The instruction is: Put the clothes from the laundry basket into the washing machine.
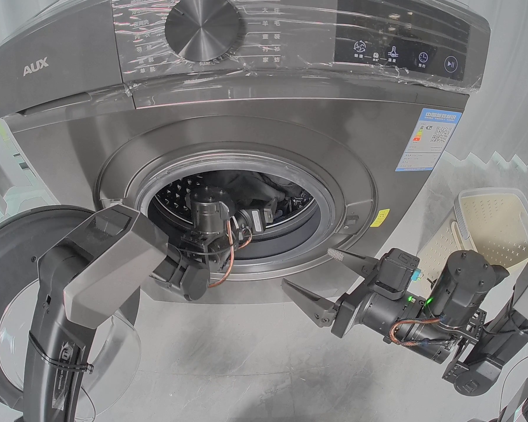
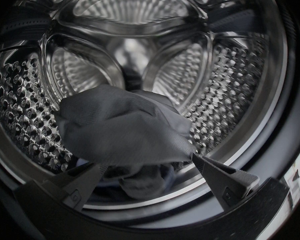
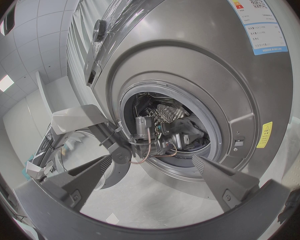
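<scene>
The round door [image 1: 12, 276] of the washing machine [image 1: 276, 118] hangs open on the far left. Next to it, the left arm reaches through the opening. The left gripper [image 2: 146, 160] is inside the drum [image 2: 223, 84] with its fingers spread wide and clamped on nothing. A grey garment [image 2: 123, 127] lies just ahead of them, deeper in. Its long side runs across the gap, and one edge touches a fingertip [image 2: 198, 160]. It looks to me already let go, so this arm's next move is probably straight back out.

Further right and nearer, the right gripper [image 1: 311, 271] hangs below the opening, fingers wide apart and holding nothing. The pale laundry basket [image 1: 493, 193] sits on the far right beside the machine, much closer to this arm, so it seems the one to fetch from there.

The floor [image 1: 246, 353] is smooth grey, with open room in front of the machine.
</scene>
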### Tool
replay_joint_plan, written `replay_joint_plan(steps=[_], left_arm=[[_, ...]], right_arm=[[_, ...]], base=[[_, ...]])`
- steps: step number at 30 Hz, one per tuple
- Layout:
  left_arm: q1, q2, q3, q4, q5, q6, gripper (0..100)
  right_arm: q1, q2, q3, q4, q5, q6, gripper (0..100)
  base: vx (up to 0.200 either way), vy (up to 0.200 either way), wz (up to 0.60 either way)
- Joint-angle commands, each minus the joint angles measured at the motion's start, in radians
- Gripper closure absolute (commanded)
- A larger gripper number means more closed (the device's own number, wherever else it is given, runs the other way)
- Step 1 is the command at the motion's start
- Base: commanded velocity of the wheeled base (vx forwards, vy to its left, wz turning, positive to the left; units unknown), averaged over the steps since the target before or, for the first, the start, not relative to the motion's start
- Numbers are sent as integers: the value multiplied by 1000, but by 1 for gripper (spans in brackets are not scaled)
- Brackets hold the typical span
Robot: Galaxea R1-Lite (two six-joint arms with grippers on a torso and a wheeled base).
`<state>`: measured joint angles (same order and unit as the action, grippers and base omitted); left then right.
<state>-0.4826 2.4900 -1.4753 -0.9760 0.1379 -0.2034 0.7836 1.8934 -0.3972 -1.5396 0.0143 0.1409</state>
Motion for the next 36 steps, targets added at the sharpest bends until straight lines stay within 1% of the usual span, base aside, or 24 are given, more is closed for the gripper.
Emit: replay_joint_plan(steps=[1, 4, 6, 7, 8, 12, 13, 15, 17, 18, 19, 20, 22, 23, 24, 25, 27, 30, 32, 33, 36], left_arm=[[-82, -95, 234, -158, -29, 76, 0], [-90, -149, 328, -222, -32, 87, 0], [-94, -203, 421, -257, -38, 110, 0], [-96, -215, 441, -268, -43, 116, 0], [-108, -260, 515, -313, -60, 125, 0], [-154, -393, 725, -397, -73, 127, 0], [-162, -415, 754, -406, -75, 125, 0], [-194, -488, 868, -458, -75, 121, 0], [-218, -539, 948, -504, -72, 121, 0], [-223, -546, 958, -509, -72, 121, 0], [-243, -579, 1014, -540, -60, 118, 0], [-254, -603, 1053, -553, -58, 118, 0], [-268, -645, 1124, -567, -52, 124, 0], [-269, -652, 1132, -567, -49, 125, 0], [-278, -691, 1159, -567, -23, 125, 0], [-280, -718, 1175, -566, -4, 128, 0], [-278, -761, 1202, -566, 16, 130, 0], [-280, -807, 1248, -564, 19, 131, 0], [-281, -832, 1277, -566, 25, 131, 0], [-278, -849, 1290, -566, 26, 133, 0], [-268, -895, 1319, -564, 32, 139, 0]], right_arm=[[-3, -7, 11, -1, 0, 2, 0], [-6, -17, 21, -1, 0, 2, 0], [-6, -36, 32, -1, -2, 2, 0], [-6, -40, 35, -1, -4, 3, 0], [-6, -53, 43, -1, -4, 3, 0], [-10, -100, 72, -1, -8, 5, 0], [-14, -109, 75, -1, -8, 5, 0], [-20, -148, 100, -1, -10, 5, 0], [-20, -177, 133, -1, -11, 6, 0], [-20, -181, 140, -1, -11, 6, 0], [-18, -201, 178, -1, -14, 8, 0], [-15, -215, 202, -1, -23, 8, 0], [-15, -249, 235, 1, -46, 8, 0], [-15, -254, 239, 1, -48, 8, 0], [-18, -286, 258, 1, -59, 11, 0], [-20, -307, 273, 3, -60, 16, 0], [-29, -352, 308, 6, -62, 22, 0], [-52, -398, 357, 7, -60, 22, 0], [-83, -421, 390, 9, -56, 20, 0], [-101, -435, 396, 19, -56, 22, 0], [-149, -465, 396, 35, -59, 20, 0]], base=[[0, 0, 0], [0, 0, 0], [0, 0, 0], [0, 0, 0], [0, 0, 0], [0, 0, 0], [0, 0, 0], [0, 0, 0], [0, 0, 0], [0, 0, 0], [0, 0, 0], [0, 0, 0], [0, 0, 0], [0, 0, 0], [0, 0, 0], [0, 0, 0], [0, 0, 0], [0, 0, 0], [0, 0, 0], [0, 0, 0], [-200, 0, 0]])
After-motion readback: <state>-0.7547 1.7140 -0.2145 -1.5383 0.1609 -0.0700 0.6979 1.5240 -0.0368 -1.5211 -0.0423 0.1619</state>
